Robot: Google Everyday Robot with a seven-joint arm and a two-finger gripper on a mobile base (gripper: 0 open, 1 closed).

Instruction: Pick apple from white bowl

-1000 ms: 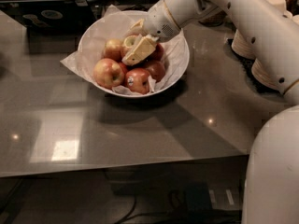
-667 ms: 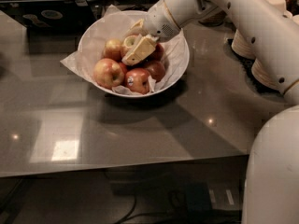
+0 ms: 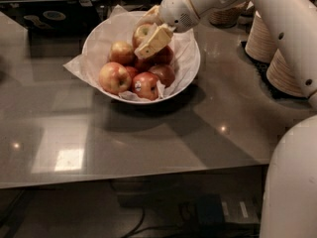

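Note:
The white bowl (image 3: pixel 97 39), lined with crinkled white paper, stands on the grey table at the back middle and holds several apples. My gripper (image 3: pixel 144 36) comes in from the upper right and is over the bowl's middle. It is shut on the apple (image 3: pixel 141 31), which has red-orange skin with a yellowish patch. One pale finger (image 3: pixel 154 40) lies across the apple's front, and the other is behind it. The apple is held just above the pile.
Other apples lie in the bowl: a red-yellow one (image 3: pixel 114 77) at the left and a red one with a sticker (image 3: pixel 145 86) at the front. Stacks of pale paper plates (image 3: pixel 283 71) stand at the right. A dark tray (image 3: pixel 44 15) lies at the back left.
My gripper was down among the apples in the bowl. It has now risen a little with the apple between its fingers.

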